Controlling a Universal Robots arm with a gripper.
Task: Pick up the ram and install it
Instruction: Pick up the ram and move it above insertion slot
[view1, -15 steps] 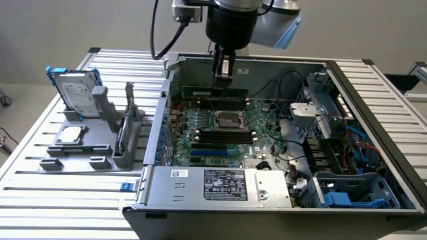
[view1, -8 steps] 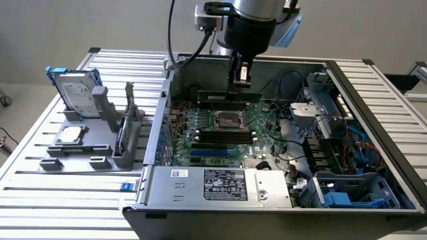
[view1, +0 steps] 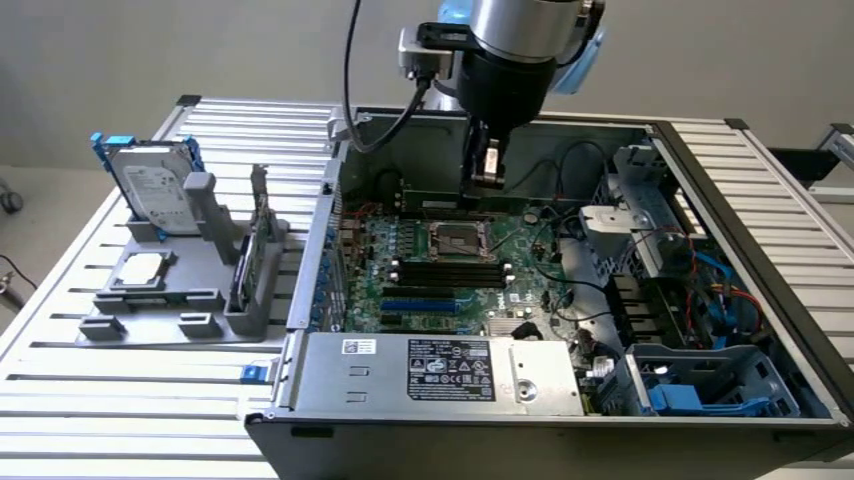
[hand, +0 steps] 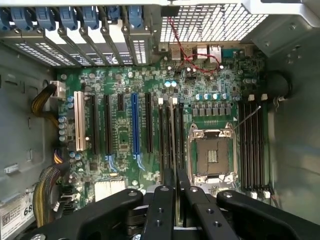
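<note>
Clamping ram (hand: 175, 187) edge-on, jaws nearly closed, above motherboard (hand: 125, 150).

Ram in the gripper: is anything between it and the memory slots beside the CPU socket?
Nothing visible. The gripper holds the ram edge-on over the black slots beside the CPU socket; the red cable lies clear of them.

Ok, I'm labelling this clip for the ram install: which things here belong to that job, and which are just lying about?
In the job: the ram, held in the pincer; memory slots; motherboard.
Lying about: hard drive, upright card and processor chip on the grey tray; power supply.
</note>
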